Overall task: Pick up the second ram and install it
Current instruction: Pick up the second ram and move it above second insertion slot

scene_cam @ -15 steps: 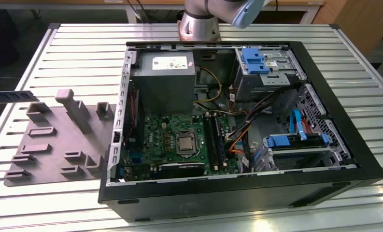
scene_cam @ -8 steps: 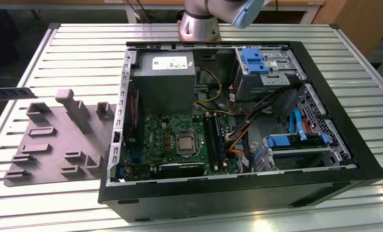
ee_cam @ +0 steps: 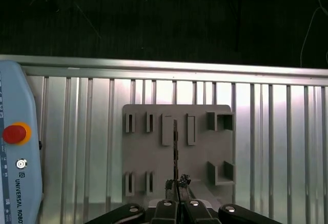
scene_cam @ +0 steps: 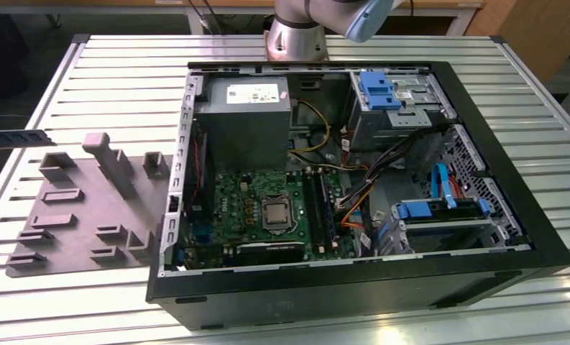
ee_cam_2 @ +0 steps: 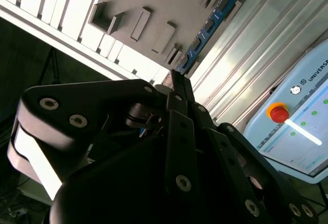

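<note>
Claw (ee_cam_2: 177,76) pinches second ram (ee_cam_2: 211,23) by one end | above grey tray (ee_cam: 154,157) | length likely left free for seating.

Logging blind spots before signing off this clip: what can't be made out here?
- Exterior view: the picture's left edge cuts off the second ram at its held end.
- First wrist view: the ram is edge-on, faces hidden.
- Second wrist view: the pincer covers the ram's near end.
- Exterior view: memory slots too small to tell which are filled.
</note>
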### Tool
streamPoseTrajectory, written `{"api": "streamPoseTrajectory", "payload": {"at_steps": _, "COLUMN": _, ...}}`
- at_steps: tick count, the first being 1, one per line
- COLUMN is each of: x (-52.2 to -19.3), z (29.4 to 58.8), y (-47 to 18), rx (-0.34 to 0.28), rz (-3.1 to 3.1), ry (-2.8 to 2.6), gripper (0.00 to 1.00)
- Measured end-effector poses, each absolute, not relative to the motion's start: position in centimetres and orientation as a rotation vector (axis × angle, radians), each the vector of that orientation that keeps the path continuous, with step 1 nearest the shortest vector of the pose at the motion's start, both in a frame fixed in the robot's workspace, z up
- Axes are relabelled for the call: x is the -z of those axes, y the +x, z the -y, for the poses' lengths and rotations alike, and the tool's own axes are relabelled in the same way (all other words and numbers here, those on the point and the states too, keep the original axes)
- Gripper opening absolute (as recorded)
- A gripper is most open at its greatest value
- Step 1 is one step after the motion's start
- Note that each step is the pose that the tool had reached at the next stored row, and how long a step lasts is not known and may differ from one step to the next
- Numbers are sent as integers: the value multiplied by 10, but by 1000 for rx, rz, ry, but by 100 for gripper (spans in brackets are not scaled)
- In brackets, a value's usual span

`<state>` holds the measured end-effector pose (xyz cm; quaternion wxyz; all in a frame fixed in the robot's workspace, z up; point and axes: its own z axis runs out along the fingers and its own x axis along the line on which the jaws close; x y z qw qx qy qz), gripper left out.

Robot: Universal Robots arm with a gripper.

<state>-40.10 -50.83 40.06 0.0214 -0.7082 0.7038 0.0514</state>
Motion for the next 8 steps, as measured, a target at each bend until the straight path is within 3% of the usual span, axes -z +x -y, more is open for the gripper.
{"api": "streamPoseTrajectory", "payload": {"at_steps": 8, "x": -400, "z": 508, "y": -393, "rx": -159, "rz": -2181, "ry": -2195, "gripper": 12}}
